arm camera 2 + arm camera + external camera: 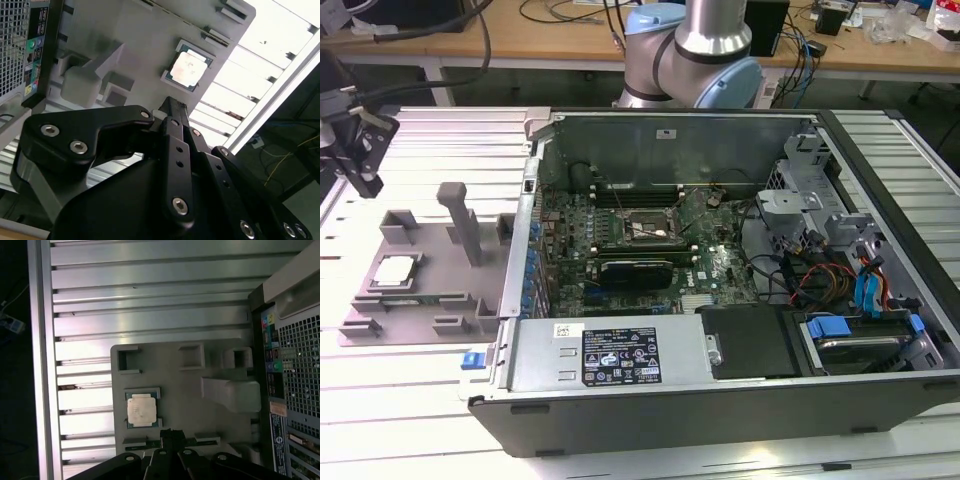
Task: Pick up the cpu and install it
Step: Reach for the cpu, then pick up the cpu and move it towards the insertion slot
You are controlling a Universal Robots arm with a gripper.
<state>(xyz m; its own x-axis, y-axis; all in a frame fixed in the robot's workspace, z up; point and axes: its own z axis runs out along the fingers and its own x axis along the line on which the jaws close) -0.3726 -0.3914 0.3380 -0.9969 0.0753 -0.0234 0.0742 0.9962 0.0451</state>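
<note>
Ribbed metal counter (pixel 430 140) carrying a grey tray (pixel 430 265) just beside an open computer case (pixel 670 140). The cpu (pixel 396 271) lies flat in a tray recess, pale top up. The black end effector (pixel 366 182), partly cut off at the exterior view's left edge, hangs above the tray, clenched on nothing and apart from the cpu

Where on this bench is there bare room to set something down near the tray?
Bare slatted table lies in front of the grey tray, nearer the exterior camera, and beyond it. Crowded: the tray, with posts and the cpu, and the computer case, packed with motherboard and cables.
</note>
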